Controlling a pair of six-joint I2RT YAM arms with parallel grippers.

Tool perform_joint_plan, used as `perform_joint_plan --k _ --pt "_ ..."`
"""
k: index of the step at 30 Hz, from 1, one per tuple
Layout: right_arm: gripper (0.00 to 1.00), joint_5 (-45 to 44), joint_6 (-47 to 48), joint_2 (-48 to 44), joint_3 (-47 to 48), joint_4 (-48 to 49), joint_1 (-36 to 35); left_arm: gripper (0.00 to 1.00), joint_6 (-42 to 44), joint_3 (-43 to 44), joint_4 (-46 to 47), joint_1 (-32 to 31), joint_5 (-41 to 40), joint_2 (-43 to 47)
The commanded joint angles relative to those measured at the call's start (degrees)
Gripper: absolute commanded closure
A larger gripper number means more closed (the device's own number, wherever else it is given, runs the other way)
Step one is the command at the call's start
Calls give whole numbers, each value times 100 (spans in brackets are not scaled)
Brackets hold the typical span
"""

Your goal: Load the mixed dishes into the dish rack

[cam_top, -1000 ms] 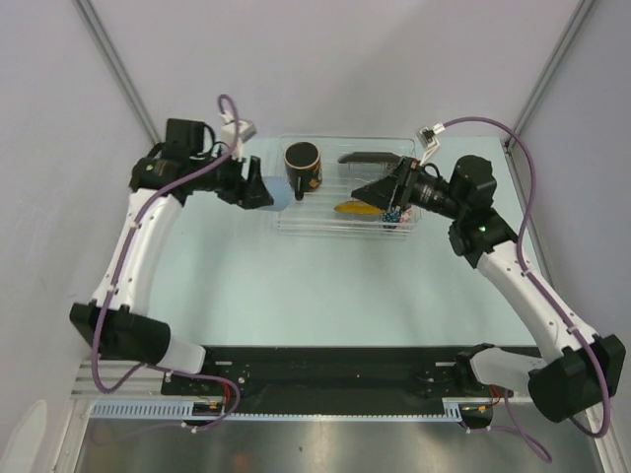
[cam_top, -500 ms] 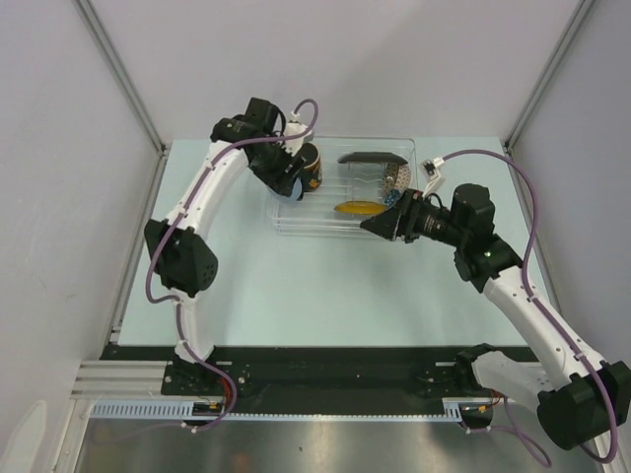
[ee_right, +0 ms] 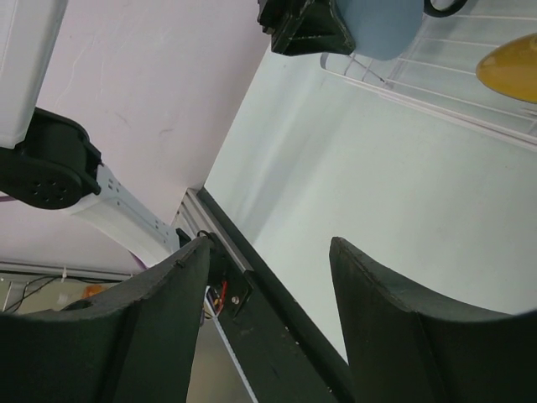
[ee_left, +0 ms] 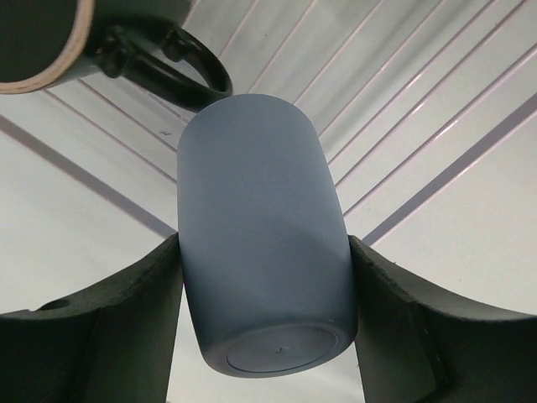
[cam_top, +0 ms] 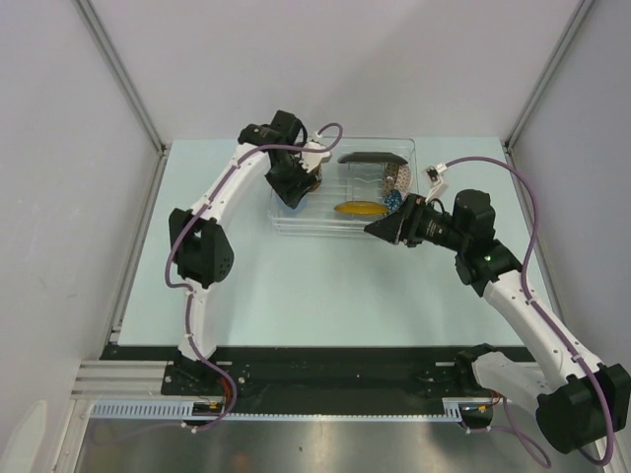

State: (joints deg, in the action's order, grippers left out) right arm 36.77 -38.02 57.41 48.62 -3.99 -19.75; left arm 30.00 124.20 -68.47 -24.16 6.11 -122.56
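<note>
My left gripper is shut on the light blue cup and holds it bottom toward the camera over the left part of the clear dish rack. The dark mug lies just beyond the cup, its handle close to the cup's mouth end. In the rack there are also the black square plate, the yellow-brown saucer, the blue patterned bowl and the red-white bowl. My right gripper is open and empty, just off the rack's front right corner. The cup and saucer also show in the right wrist view.
The rack stands at the back middle of the pale table, close to the rear wall. The left arm's elbow hangs over the table's left side. A black rail runs along the near edge.
My left arm has swung right from beside the rack to over its left part, carrying the cup. My right gripper has drawn back out of the rack toward the front right.
</note>
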Motion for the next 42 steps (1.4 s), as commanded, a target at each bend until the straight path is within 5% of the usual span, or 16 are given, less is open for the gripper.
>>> perform_joint_plan --k 1,27,42 --pt "36 67 -100 -72 -10 267 41 100 453 227 -220 -159 -49 -31" --pt "38 119 -179 -63 -195 337 59 100 1131 394 -290 -792 -303 -611" --pt "39 146 -250 -46 -415 522 59 100 1272 359 711 -818 -5 -699"
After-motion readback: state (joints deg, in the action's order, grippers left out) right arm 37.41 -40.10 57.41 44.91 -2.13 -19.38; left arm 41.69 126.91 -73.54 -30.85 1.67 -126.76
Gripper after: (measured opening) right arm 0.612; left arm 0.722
